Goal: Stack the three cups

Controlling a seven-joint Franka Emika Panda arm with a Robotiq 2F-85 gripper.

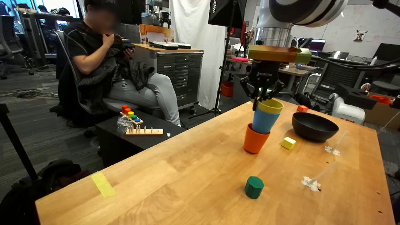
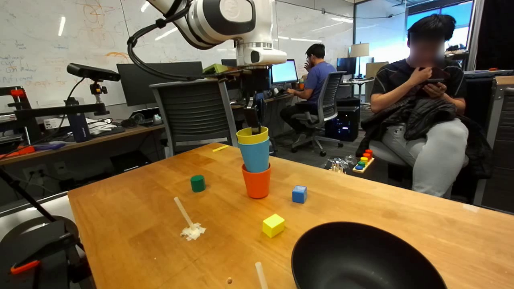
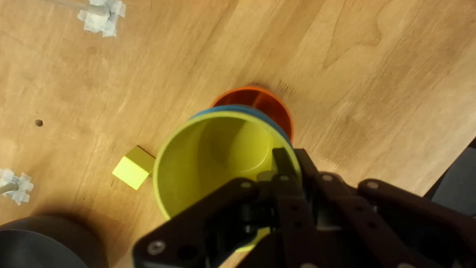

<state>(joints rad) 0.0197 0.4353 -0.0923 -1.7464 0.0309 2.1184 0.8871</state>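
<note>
The yellow cup (image 1: 272,107) sits nested in the light blue cup (image 1: 265,121), with its rim band above the blue one. The lower end of the blue cup is inside the mouth of the orange cup (image 1: 254,140), which stands on the table. The upper two lean slightly in an exterior view (image 2: 255,155). My gripper (image 1: 258,102) is shut on the yellow cup's rim. In the wrist view, the fingers (image 3: 291,152) straddle the wall of the yellow cup (image 3: 208,156), one inside, one outside. The orange rim (image 3: 260,97) shows beyond the blue edge; the blue base is hidden.
A black bowl (image 1: 315,126) and a yellow block (image 1: 288,143) lie near the cups. A green block (image 1: 254,187), a red block (image 1: 302,108) and a blue block (image 2: 299,194) are on the table. Taped upright straws (image 1: 323,172) stick up near one edge.
</note>
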